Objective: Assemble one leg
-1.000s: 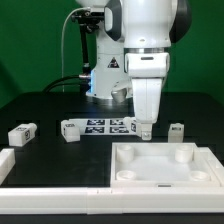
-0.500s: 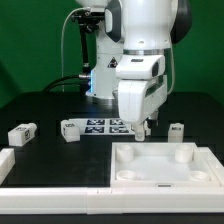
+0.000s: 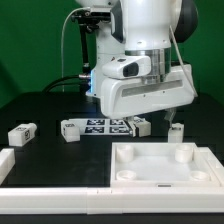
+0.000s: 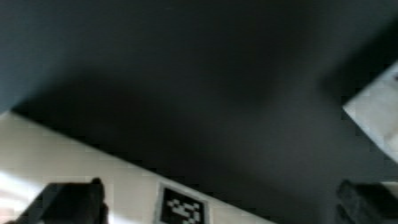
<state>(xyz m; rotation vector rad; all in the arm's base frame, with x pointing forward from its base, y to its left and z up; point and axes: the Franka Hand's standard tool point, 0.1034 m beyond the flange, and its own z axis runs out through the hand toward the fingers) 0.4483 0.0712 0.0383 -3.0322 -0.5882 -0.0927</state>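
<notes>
Four small white tagged legs lie on the black table in the exterior view: one at the left (image 3: 22, 132), one at each end of the marker board (image 3: 70, 129), one at the right (image 3: 177, 130). My gripper (image 3: 154, 122) hangs low behind the large white tray (image 3: 165, 178), between the marker board (image 3: 104, 125) and the right leg. In the wrist view the two dark fingers (image 4: 71, 202) stand wide apart and hold nothing. A white surface with a black-and-white tag (image 4: 183, 206) lies between them. I cannot tell whether it is a leg or the marker board.
A white part (image 3: 5, 164) lies at the exterior view's left edge. A long white piece (image 3: 60, 203) runs along the front. The robot base (image 3: 105, 80) and its cables stand behind the marker board.
The hand has turned about its vertical axis. It showed its narrow side over the marker board's right end and now shows its broad side, reaching toward the right leg.
</notes>
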